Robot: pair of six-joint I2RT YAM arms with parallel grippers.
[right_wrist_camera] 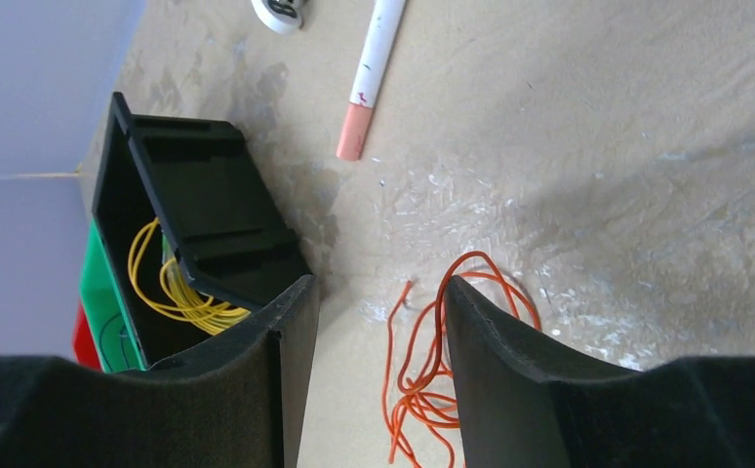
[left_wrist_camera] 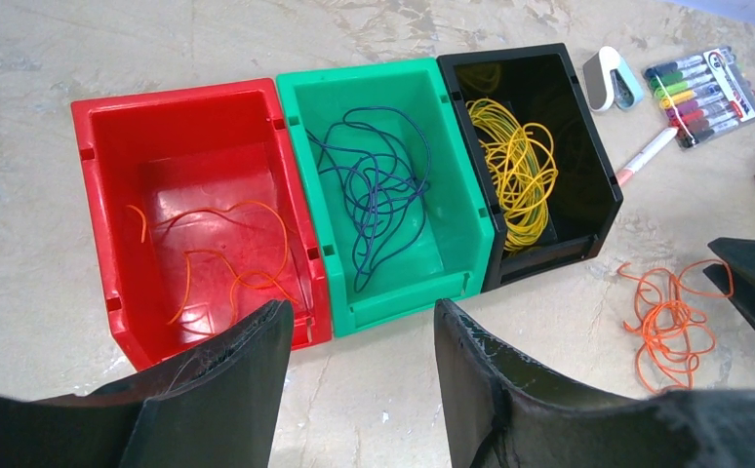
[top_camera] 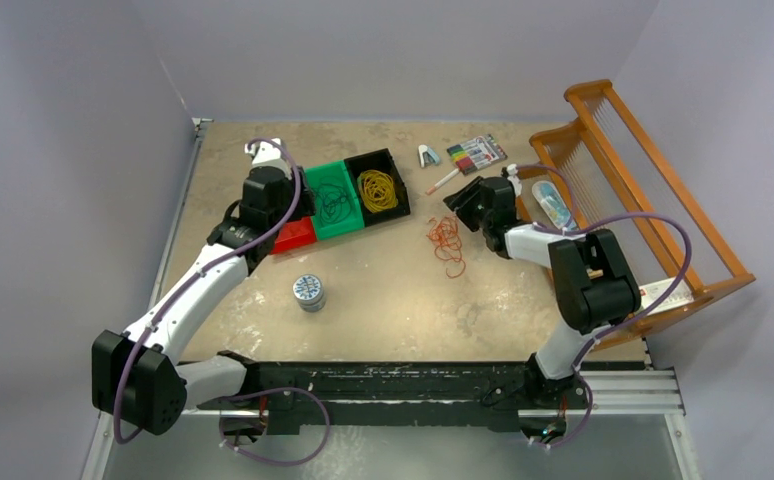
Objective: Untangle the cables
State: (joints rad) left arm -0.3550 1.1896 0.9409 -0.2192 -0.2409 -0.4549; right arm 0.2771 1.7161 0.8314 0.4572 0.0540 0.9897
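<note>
Right hand (right_wrist_camera: 376,292), matte black and parted, over thin, looping orange cables (right_wrist_camera: 420,395).

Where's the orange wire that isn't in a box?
In the top view, the orange wire lies loose on the table, right of the black box and just beside the right gripper.

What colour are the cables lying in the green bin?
Dark blue-purple cables, clearest in the left wrist view.
</note>
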